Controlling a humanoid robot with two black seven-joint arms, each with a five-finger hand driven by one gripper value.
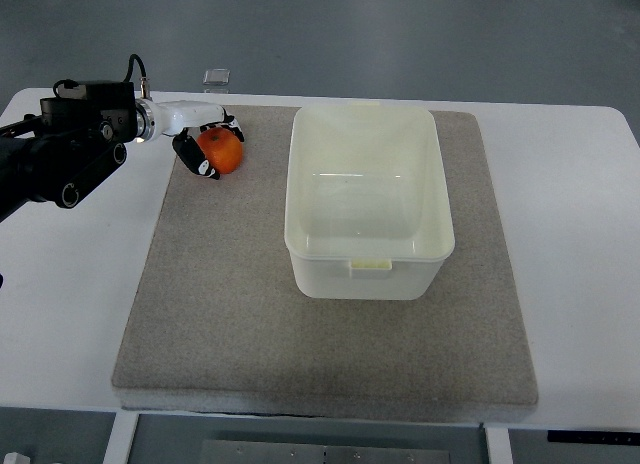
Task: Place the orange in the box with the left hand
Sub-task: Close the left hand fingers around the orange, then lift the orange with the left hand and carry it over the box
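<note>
The left hand (205,144) curls its fingers around the orange (221,150) at the far left, ready to carry it right into the open box (368,269).

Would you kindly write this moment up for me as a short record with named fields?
surface: grey mat on a white table
orange: on the mat's far left part, outside the box
box: pale translucent plastic, open, nothing inside, right of the orange
left hand: fingers curled around the orange
right hand: not in view
task stage: orange grasped, not yet in the box
</note>
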